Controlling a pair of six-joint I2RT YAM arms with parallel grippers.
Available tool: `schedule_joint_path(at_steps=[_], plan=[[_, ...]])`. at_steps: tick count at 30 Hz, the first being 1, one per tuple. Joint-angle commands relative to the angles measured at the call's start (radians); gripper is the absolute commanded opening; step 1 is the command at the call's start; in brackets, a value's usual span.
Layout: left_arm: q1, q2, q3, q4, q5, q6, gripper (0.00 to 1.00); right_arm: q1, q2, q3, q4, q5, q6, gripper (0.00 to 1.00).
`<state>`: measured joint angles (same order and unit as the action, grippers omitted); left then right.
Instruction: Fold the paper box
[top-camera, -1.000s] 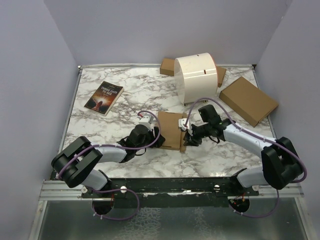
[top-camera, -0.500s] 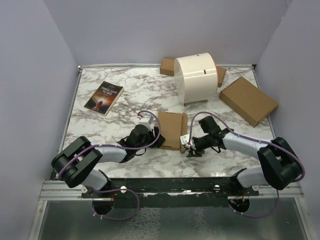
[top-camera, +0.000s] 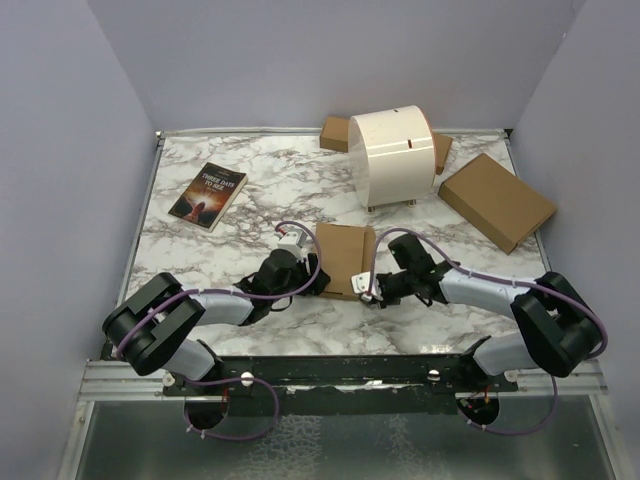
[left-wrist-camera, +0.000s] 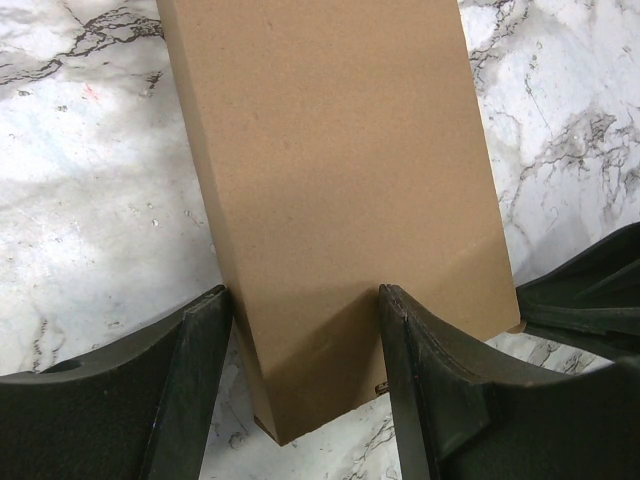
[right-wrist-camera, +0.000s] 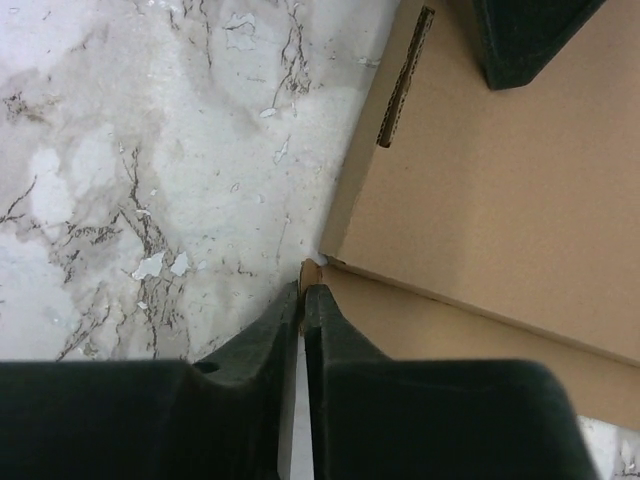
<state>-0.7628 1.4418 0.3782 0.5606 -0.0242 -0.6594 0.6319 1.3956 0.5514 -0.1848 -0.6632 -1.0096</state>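
Lying flat just short of the desk's centre, toward 6 o'clock: paper box (top-camera: 343, 255). Plain brown cardboard, unprinted, a thin rectangle with a flap still sticking out along its right side. Its long axis runs 12 to 6 o'clock in the overhead view. The right wrist view shows a short cut (right-wrist-camera: 404, 78) with exposed corrugation near one edge.

Left claw (left-wrist-camera: 305, 295): at the paper box's 8 o'clock corner. Jaws stand partly apart. One finger (left-wrist-camera: 195, 380) runs alongside the long edge of the cardboard and the other finger (left-wrist-camera: 430, 390) overlaps its top face. The near corner of the cardboard pokes in between them. Whether they press on it cannot be told.

Right claw (right-wrist-camera: 303, 292): at the paper box's 5 o'clock corner. Jaws are drawn together, with only a hairline slit between them. The tips touch the corner; whether any cardboard is pinched there cannot be told.

Desk (top-camera: 250, 170): white marble pattern, grey veins.

Book (top-camera: 208, 195): dark cover, lying flat and skewed at 10 o'clock, well apart from the paper box.

White drum-shaped item (top-camera: 392, 158): between 12 and 1 o'clock. Brown cardboard pieces (top-camera: 335, 133) sit partly hidden behind it.

Larger brown cardboard box (top-camera: 496, 201): closed and skewed at 2 o'clock, near the desk's edge.
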Motion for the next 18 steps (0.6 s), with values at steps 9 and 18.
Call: schedule_joint_path(at_steps=[9, 18], plan=[[-0.012, 0.002, -0.017, -0.043, 0.044, 0.018, 0.61, 0.008, 0.039, 0.059, 0.018, 0.030, 0.167, 0.01], [-0.011, 0.012, -0.004, -0.030, 0.069, 0.039, 0.61, 0.008, 0.108, 0.149, -0.032, 0.030, 0.314, 0.01]])
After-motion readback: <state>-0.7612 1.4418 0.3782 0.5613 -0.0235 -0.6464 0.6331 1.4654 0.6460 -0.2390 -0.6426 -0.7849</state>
